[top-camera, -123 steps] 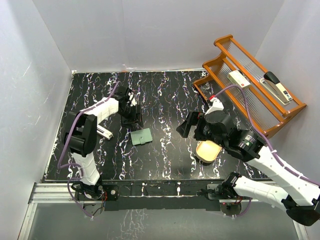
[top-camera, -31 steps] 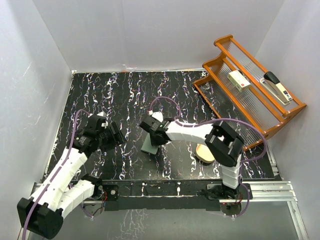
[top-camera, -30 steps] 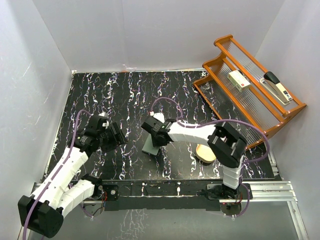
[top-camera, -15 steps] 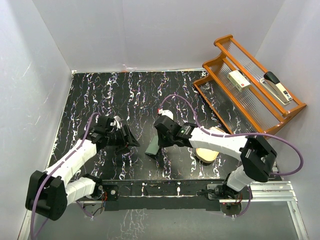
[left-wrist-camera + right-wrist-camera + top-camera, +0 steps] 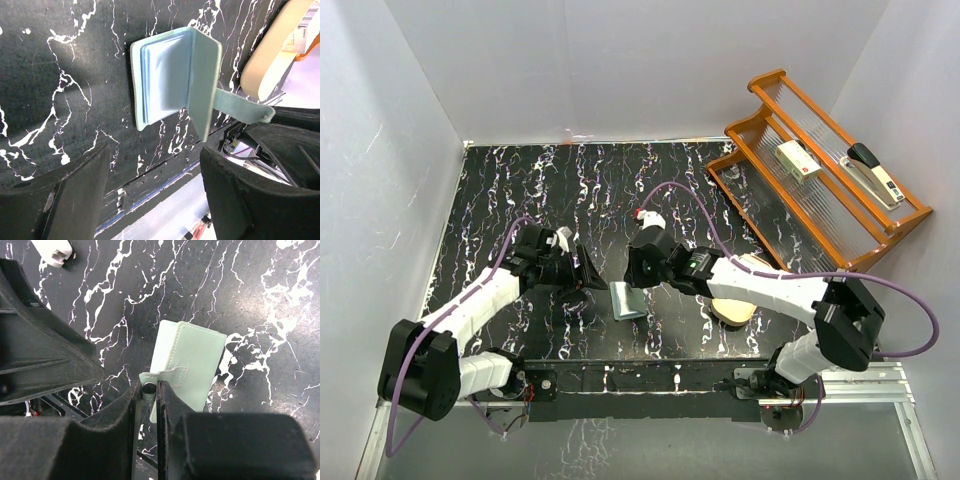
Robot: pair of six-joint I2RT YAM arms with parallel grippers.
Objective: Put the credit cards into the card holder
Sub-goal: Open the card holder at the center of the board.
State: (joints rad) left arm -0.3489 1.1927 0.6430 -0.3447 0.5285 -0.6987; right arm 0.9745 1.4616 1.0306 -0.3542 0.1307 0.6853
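Right end effector [image 5: 148,394] pinching card holder [image 5: 192,360] tab, left end effector [image 5: 155,155] spread

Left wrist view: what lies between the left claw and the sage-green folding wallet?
Nothing: only bare black white-veined tabletop lies between the open left claw and the sage-green folding wallet, as the left wrist view shows.

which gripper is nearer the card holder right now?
Right. The right gripper is shut on the snap tab of the card holder, touching it. The left gripper hovers open just to its left in the top view, apart from it.
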